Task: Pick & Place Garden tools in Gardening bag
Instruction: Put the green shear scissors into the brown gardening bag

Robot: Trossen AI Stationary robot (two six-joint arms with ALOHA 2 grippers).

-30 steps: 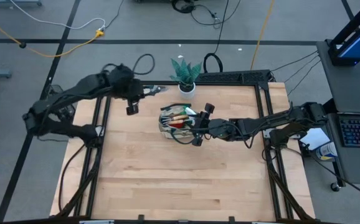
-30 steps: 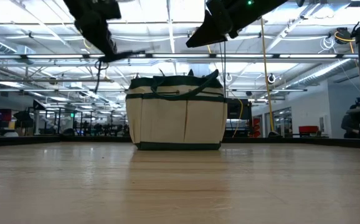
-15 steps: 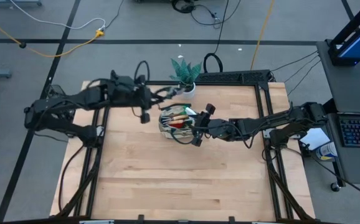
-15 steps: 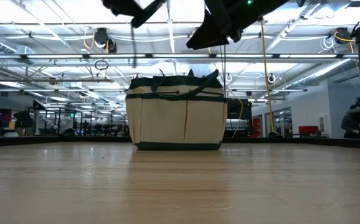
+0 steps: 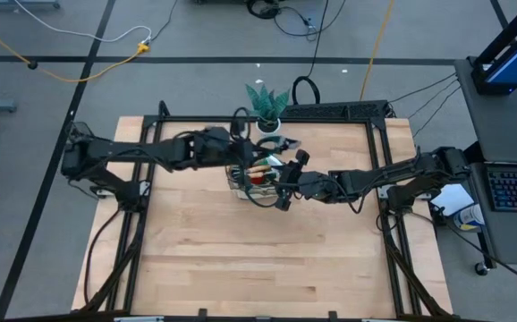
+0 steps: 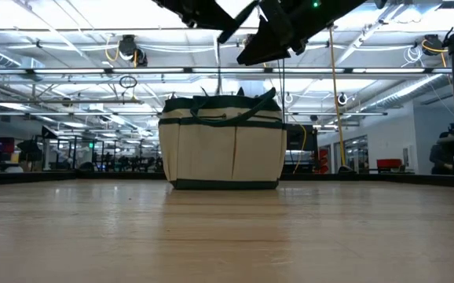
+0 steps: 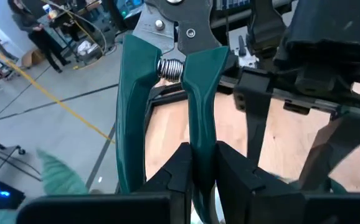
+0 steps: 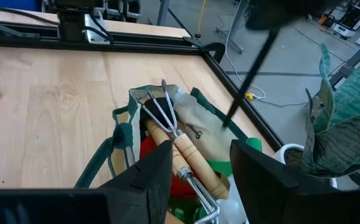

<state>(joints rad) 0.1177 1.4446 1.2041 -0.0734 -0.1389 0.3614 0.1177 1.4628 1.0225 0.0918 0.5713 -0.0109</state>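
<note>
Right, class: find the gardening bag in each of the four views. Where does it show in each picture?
High view: gardening bag at upper centre, just below the potted plant.
Low view: centre, standing upright.
Left wrist view: cannot tell; the pruning shears fill the middle of the picture.
Right wrist view: lower centre, open mouth showing.
Shared landmark: the potted plant, also at the right edge of the right wrist view.

The left gripper's fingers [image 7: 230, 168] clamp one green handle of the pruning shears [image 7: 167, 68] above the wooden table [image 7: 279, 137].
</note>
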